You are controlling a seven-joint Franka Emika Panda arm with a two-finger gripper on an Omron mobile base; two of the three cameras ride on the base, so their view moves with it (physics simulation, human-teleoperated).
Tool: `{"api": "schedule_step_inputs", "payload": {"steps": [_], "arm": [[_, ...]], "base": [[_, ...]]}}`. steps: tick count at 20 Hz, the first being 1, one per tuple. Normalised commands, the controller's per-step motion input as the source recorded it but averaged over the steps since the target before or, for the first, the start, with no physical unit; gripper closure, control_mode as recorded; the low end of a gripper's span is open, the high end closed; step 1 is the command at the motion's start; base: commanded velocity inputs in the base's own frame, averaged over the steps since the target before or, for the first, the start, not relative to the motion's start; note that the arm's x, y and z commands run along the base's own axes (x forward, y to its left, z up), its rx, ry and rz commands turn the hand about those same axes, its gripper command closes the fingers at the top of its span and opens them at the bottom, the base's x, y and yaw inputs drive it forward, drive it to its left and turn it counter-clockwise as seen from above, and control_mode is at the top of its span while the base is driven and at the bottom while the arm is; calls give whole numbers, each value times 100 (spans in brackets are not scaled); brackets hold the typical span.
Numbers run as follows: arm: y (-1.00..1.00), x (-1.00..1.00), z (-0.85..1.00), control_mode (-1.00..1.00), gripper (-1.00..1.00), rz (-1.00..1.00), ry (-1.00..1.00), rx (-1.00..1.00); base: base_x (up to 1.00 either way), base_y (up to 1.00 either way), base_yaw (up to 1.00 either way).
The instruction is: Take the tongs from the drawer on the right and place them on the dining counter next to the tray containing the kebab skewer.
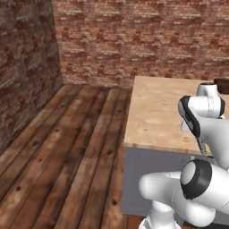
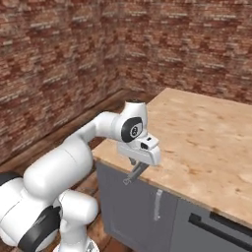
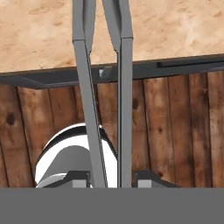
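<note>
At the near edge of the bench, the hand hangs just off the corner, above the plank floor, with its jaws drawn narrow on the tongs. In the hand view the tongs rise from between the fingertips as two thin grey arms. Their long axis runs straight out along the hand's own line, their far ends over the beige bench top. They are thus in the hand, not lying apart from it. The right base view shows them as a short grey stick slanting down and toward the robot from the hand, beside the grey cabinet front.

The placing seems to turn on where the tray lies. A dark brown corner at the far right edge of the left base view, beyond the arm, may be the tray, though too little shows to be sure. If so, the tongs must likely travel inward across the bench, away from this corner.
</note>
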Motion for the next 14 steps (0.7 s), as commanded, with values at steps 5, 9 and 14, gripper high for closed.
{"api": "schedule_step_inputs", "payload": {"steps": [5, 9, 14], "arm": [[0, 0, 0, 100, 100, 0, 0, 0], [0, 0, 0, 100, 100, 0, 0, 0], [0, 0, 0, 100, 100, 0, 0, 0]], "base": [[40, 76, -2], [53, 71, -3], [64, 60, -7]]}}
